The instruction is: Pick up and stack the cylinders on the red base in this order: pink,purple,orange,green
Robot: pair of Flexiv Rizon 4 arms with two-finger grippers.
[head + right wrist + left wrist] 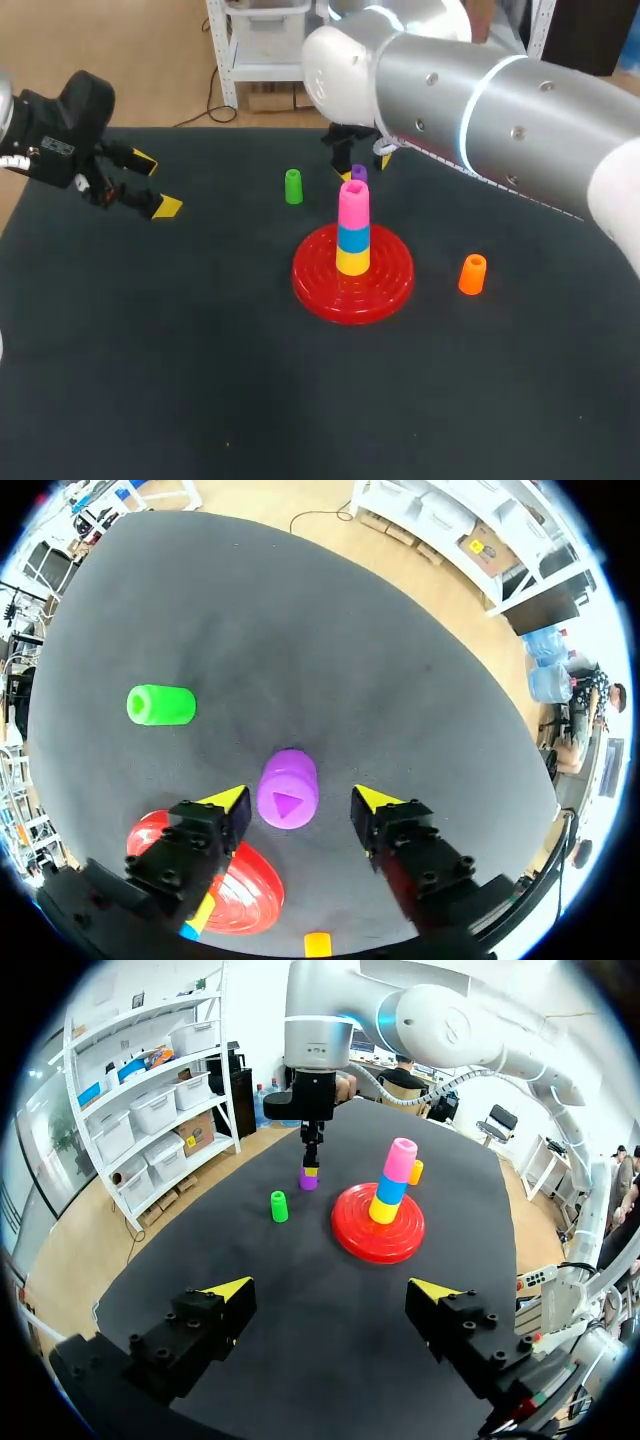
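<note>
Purple cylinder (288,789) upright on dark table (150,350) btw spread right jaws; left jaws spread too.

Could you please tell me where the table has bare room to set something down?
Bare: the near table before the red base, and the patch between left tool and green cylinder. Crowded: behind the base, where the right tool straddles the purple cylinder.

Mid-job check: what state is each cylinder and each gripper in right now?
pink cylinder: stacked, topmost on the red base
purple cylinder: standing, unstacked, between the right gripper fingers, not clamped
orange cylinder: standing, unstacked
green cylinder: standing, unstacked
right gripper: open
left gripper: open, empty
</note>
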